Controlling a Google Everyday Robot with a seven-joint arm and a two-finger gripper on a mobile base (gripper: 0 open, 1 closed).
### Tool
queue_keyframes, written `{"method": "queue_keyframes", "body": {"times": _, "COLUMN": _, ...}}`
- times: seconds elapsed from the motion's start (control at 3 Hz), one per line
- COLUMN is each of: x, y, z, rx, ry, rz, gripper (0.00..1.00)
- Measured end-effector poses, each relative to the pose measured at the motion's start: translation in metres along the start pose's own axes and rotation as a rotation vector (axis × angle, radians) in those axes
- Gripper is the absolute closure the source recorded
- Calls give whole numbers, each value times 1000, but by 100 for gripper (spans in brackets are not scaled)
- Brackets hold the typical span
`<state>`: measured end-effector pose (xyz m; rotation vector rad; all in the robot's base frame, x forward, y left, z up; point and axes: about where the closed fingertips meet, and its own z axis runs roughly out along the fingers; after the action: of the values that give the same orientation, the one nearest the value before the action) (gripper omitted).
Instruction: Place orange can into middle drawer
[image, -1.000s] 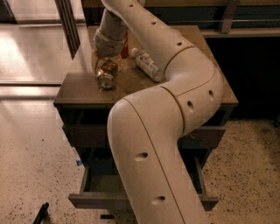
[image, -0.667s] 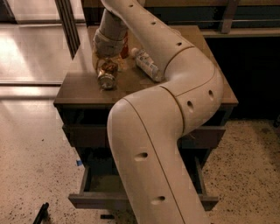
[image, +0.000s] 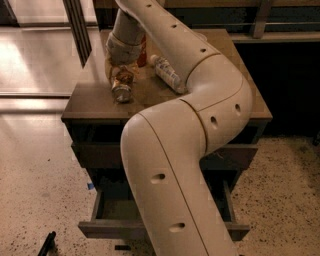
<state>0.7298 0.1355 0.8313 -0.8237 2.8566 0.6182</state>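
The big cream arm (image: 170, 150) is filling the middle of the view, smooth, rounded and hard-shelled with small dark holes. It is bending up from the floor and reaching over to the bench's back-left part. Compared with a second ago, nothing is really changing: arm, can and drawer are all sitting where they were. So we are pausing at the pick-up, and the carry to the drawer is not yet under way.

The bench (image: 90, 95) is a dark-brown wood cabinet top, flat and matt. Below its front edge the middle drawer (image: 100, 229) is standing pulled out, wide and shallow, showing a dull olive-grey floor and waiting with nothing visible inside it.

Near the middle of the bench a clear plastic bottle (image: 167, 74) is lying on its side, ribbed and crinkly. A red can (image: 142, 47) is peeking out behind the wrist.

The hand (image: 121, 74) is hanging right over the orange can (image: 121, 86), close on it. I cannot tell whether it is gripping or loose. The can is on the bench's left half, near the front edge: golden, dented metal, its silver end facing us.
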Motion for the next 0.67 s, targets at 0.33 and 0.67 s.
{"method": "queue_keyframes", "body": {"times": 0.33, "x": 9, "y": -3, "z": -26, "rx": -106, "ry": -82, "rz": -56, "gripper": 100}}
{"method": "queue_keyframes", "body": {"times": 0.67, "x": 40, "y": -5, "z": -50, "rx": -251, "ry": -181, "rz": -181, "gripper": 100}}
